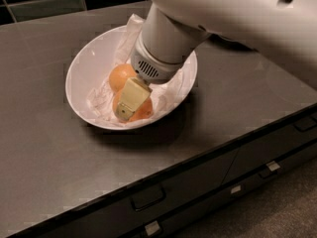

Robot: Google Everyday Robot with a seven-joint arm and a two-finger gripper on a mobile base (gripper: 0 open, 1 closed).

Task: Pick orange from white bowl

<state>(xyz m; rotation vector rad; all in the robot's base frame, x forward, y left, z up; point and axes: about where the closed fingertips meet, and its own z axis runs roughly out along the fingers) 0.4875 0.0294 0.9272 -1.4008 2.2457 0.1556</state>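
White bowl (78, 71) left-centre on the worktop (44, 157); paler orange (120, 76) at back, the orange (144, 112) nearer me on the paper lining. Gripper (130, 102) sits down on it. Grasp step, I judge, though whether the jaws have closed I cannot tell. Next: confirm hold, lift straight up. Arm (168, 33) slants in from upper right.

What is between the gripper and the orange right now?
Nothing, in the camera view: the gripper sits directly over the orange, overlapping it, inside the white bowl. The paler orange lies behind, not between.
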